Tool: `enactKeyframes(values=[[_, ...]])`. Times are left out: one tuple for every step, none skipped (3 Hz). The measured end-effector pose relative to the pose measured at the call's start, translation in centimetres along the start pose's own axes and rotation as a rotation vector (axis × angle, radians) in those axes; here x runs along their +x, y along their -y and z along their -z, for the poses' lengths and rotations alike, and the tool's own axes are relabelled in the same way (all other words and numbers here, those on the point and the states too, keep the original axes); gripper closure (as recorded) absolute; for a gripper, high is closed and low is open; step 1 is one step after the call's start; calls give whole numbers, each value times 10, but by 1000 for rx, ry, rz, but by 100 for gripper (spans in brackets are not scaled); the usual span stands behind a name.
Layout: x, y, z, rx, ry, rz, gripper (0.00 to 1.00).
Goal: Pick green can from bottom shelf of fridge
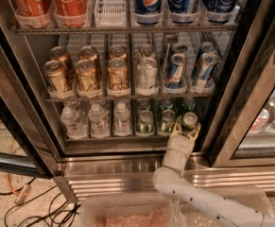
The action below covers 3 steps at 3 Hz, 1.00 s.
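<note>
**Gripper lined up on the can, grab made**

The fridge is open, and the arm reaches up from the near right toward the bottom shelf. The gripper sits at the right end of the shelf's front edge, its fingers spread in a V. The green can is tipped forward in the rightmost lane, between those tips. The tips flank its lower part, closed on it. The neighbouring cans stand to its left, with the water bottles further left again.

My read is that the approach is done and the can is gripped. What's left is to lift the can clear of its lane and draw it out of the fridge. The can is on the shelf, already gripped.
</note>
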<state>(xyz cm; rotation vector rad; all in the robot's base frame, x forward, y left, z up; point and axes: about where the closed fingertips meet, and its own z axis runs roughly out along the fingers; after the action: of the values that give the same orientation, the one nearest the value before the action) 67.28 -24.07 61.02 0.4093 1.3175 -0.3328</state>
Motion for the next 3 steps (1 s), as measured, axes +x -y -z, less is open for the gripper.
enactKeyframes(values=[[-15, -6, 3, -22, 32, -5, 100], [-27, -6, 6, -37, 58, -8, 100], [-38, -2, 22, -59, 79, 20, 100]])
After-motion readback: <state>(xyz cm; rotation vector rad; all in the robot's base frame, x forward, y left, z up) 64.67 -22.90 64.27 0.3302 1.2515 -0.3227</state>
